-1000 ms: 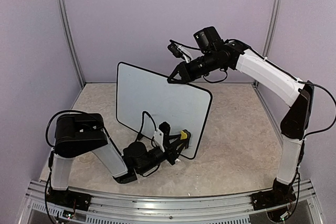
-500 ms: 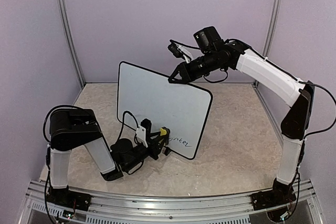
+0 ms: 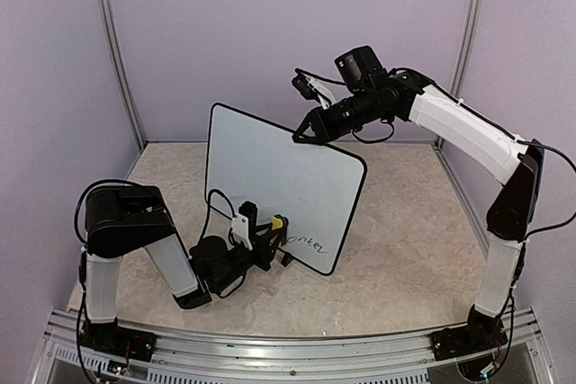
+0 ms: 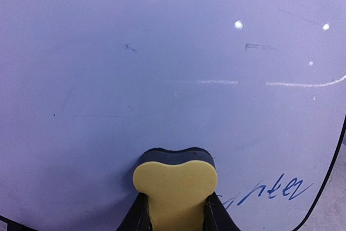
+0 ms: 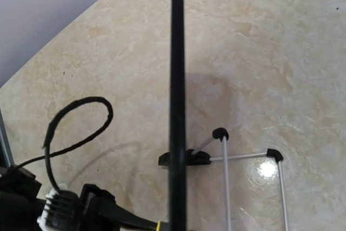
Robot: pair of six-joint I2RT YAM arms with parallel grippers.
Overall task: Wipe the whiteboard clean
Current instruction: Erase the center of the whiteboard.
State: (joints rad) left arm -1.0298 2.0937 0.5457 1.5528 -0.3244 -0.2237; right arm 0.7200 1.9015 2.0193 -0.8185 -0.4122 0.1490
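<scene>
The whiteboard (image 3: 270, 173) stands upright on the table, tilted back a little, and its black frame (image 5: 177, 68) runs down the middle of the right wrist view. Blue handwriting (image 3: 310, 242) sits near its lower right corner (image 4: 270, 190). My right gripper (image 3: 303, 136) is shut on the board's top edge; its fingers do not show in its own view. My left gripper (image 3: 274, 227) is shut on a yellow eraser (image 4: 174, 179), whose dark felt presses against the board just left of the writing. A black finger (image 4: 138, 217) shows beside the eraser.
A wire stand (image 5: 224, 187) with black feet (image 5: 189, 158) props the board from behind. The left arm's black cable (image 5: 81, 117) loops over the marble-patterned table (image 3: 405, 249). Purple walls and metal posts (image 3: 112, 51) enclose the cell, with a rail (image 3: 288, 348) along the near edge.
My left gripper slid the eraser leftward along the board's lower edge, uncovering the blue writing. The board and right gripper shifted slightly to the right.
</scene>
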